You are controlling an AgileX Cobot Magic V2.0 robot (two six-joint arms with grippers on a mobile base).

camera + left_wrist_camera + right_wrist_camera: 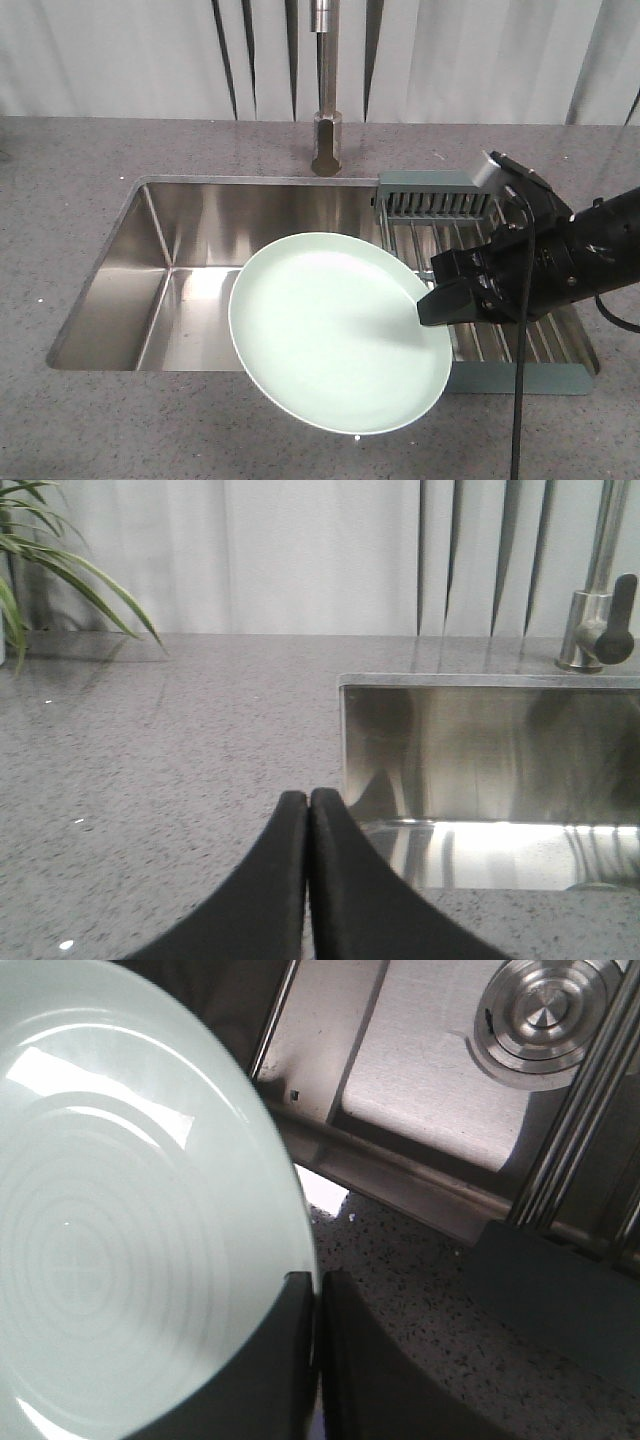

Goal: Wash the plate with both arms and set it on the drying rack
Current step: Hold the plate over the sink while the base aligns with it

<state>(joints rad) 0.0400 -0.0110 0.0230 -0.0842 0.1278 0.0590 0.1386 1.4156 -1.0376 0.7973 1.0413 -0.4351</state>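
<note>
We clamp the plate [335, 330] in our right gripper [316, 1285], left gripper [308, 800] closed empty; washing and the drying rack [520, 380] likely remain.

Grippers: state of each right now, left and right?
Left gripper: jaws shut, nothing between them.
Right gripper: jaws shut on the rim of the plate.

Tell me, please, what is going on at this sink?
The right gripper is shut on the rim of the mint-green plate, holding it over the front edge of the sink. The left gripper is shut and empty, above the countertop left of the sink. The drying rack at the sink's right end holds no plate yet.
</note>
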